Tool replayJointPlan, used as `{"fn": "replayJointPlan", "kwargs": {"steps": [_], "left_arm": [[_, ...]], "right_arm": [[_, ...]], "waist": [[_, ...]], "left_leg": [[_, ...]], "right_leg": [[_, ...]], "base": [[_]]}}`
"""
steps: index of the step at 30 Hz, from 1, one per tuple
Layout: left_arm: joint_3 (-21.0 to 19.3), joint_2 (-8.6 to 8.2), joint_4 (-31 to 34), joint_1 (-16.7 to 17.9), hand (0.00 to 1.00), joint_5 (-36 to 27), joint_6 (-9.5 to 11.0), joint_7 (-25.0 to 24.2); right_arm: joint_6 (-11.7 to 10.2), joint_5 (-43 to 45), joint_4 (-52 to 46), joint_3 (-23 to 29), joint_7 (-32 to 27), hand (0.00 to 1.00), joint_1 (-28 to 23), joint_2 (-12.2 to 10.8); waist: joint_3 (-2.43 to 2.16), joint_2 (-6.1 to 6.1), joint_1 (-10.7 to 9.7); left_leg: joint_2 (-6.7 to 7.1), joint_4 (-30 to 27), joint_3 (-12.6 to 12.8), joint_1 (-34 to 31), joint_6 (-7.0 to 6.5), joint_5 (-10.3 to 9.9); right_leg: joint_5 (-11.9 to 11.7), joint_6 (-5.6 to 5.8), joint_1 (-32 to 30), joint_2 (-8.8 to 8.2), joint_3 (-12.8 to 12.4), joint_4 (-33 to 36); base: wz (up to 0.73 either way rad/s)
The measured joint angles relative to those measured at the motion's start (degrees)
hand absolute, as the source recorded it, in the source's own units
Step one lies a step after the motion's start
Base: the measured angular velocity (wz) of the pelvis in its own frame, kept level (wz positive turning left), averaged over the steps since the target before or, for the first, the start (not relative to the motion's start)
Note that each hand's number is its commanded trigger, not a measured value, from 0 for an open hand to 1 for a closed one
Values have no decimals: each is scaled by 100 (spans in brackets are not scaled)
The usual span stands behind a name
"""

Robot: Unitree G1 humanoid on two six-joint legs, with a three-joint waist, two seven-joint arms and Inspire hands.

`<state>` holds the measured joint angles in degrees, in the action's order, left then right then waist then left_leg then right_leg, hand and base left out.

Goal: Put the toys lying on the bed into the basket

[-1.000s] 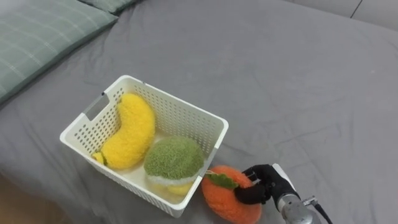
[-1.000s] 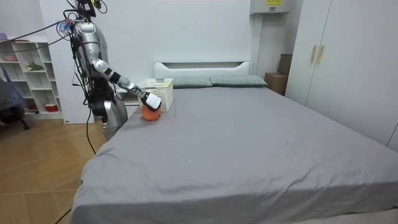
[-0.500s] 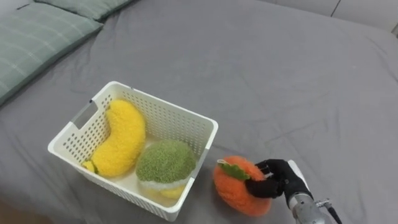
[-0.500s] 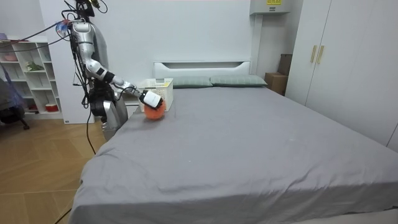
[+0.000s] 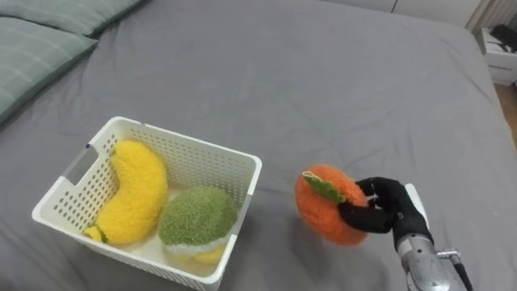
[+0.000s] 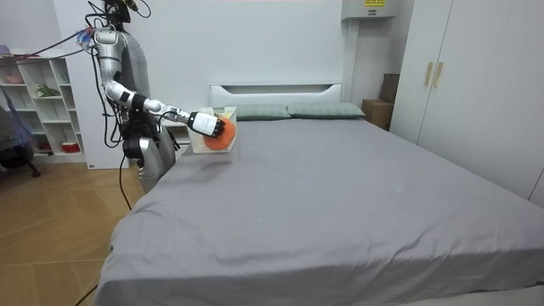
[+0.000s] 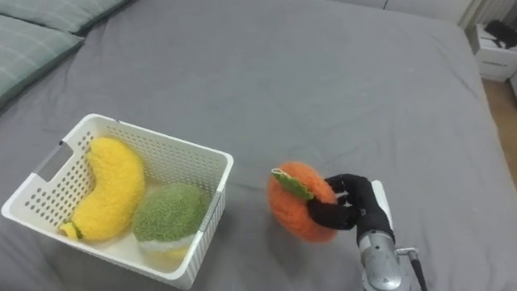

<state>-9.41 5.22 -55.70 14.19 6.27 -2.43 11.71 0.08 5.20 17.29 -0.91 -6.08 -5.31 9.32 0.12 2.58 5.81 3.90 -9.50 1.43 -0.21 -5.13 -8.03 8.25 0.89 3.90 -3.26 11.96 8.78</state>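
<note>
Ok so the fuzzy orange plush fruit with a green leaf just came up off the grey bed, right hand curled round it. The white plastic lattice basket sits to the hand's left, so I'd guess the drop-in is next.

Eye views: close, looking down on basket. Room view: distant, across bed; shares basket.

Bright, even indoor light; soft shadow beside the basket, perhaps lit from overhead.
</note>
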Motion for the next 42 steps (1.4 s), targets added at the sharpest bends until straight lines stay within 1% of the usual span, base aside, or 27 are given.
{"fn": "replayJointPlan", "kwargs": {"steps": [4,8,10,14,17,20,21,23,25,26,27,29,31,33,34,38,40,41,42], "left_arm": [[1,3,1,-16,0,-4,2,-18],[2,4,-6,-64,0,-3,48,-108],[2,0,-7,-78,0,-13,99,-123],[-8,5,-6,-106,0,-104,109,-119],[-62,9,-50,-141,0,-99,110,-131],[-59,24,-166,-202,0,-73,108,-150],[-58,24,-165,-206,0,-52,108,-174],[-57,37,-182,-209,0,-51,109,-228],[-59,51,-196,-219,0,-46,108,-236],[-59,50,-201,-231,0,-46,109,-237],[-63,50,-223,-258,0,-44,109,-237],[-94,44,-249,-287,0,36,109,-240],[-149,41,-300,-378,0,86,107,-240],[-160,42,-300,-403,0,94,108,-240],[-155,38,-297,-413,0,98,107,-242],[-116,60,-305,-452,0,94,104,-259],[-115,77,-377,-464,0,91,94,-243],[-115,81,-398,-467,0,89,80,-240],[-113,84,-400,-472,0,89,25,-239]], "right_arm": [[0,-142,-309,33,-35,100,1,3],[0,-161,-573,33,-66,100,4,3],[0,-169,-862,33,-50,100,4,3],[16,-175,-1508,25,9,100,38,25],[15,-120,-1892,18,123,100,198,39],[16,-7,-2238,-13,206,100,262,40],[19,7,-2307,-19,221,100,329,39],[33,10,-2333,-35,259,100,539,39],[34,-14,-2427,-66,257,100,737,38],[34,-13,-2484,-76,253,100,750,39],[35,82,-2597,-128,250,100,763,38],[36,292,-2718,-264,297,100,800,35],[36,404,-2720,-353,433,100,891,37],[55,408,-2720,-421,517,100,895,37],[66,408,-2727,-464,594,100,907,38],[174,411,-2745,-683,683,100,1115,36],[253,414,-2749,-852,742,100,1344,33],[259,414,-2750,-893,754,100,1406,34],[259,413,-2760,-956,764,100,1502,28]], "waist": [[0,-1,-65],[1,-3,-63],[8,-11,-55],[15,-16,-46],[21,-16,-42],[25,-13,54],[27,-10,90],[35,5,99],[29,43,154],[26,53,187],[10,80,243],[16,113,303],[32,163,408],[19,188,466],[19,188,527],[29,168,559],[30,165,582],[29,165,581],[29,167,567]], "left_leg": [[-13,-3,50,65,-1,-2],[-20,15,91,97,-1,-2],[-24,39,120,138,-2,-3],[-29,91,140,146,0,-7],[-34,88,140,161,5,-15],[-35,87,140,160,5,-15],[-35,88,138,144,5,-15],[-34,89,124,131,5,-15],[-34,91,101,100,7,-16],[-34,92,96,87,8,-16],[-35,99,95,88,9,-17],[-36,105,88,87,9,-17],[-36,106,86,86,7,-18],[-34,105,67,83,3,-21],[-33,98,66,77,-3,-26],[-16,67,-22,48,-8,-29],[-14,65,-45,28,-7,-28],[-14,63,-53,23,-7,-28],[-9,42,-96,-5,-7,-29]], "right_leg": [[-1,-1,14,8,-45,1],[-1,-1,20,9,-77,11],[-1,-1,36,12,-100,10],[-1,-1,26,17,-101,11],[-1,-2,28,23,-96,5],[-1,-2,8,22,-88,6],[-1,-2,2,22,-83,7],[-1,-1,-1,21,-67,5],[-1,-1,-5,28,-60,-6],[-1,-1,-12,29,-56,-8],[-1,-1,-24,31,-62,-11],[-1,-1,-22,33,-58,-11],[-1,-1,-25,31,-45,-12],[-1,-1,-21,27,-31,-11],[-1,-1,-19,25,-23,-11],[-1,-1,-5,11,82,-9],[-1,-1,4,12,103,-9],[-1,-1,6,12,111,-9],[-1,-1,9,8,159,-10]], "base": [[-6],[-6],[-7],[-4],[0],[0],[0],[2],[5],[4],[3],[2],[0],[5],[4],[10],[6],[10],[22]]}}
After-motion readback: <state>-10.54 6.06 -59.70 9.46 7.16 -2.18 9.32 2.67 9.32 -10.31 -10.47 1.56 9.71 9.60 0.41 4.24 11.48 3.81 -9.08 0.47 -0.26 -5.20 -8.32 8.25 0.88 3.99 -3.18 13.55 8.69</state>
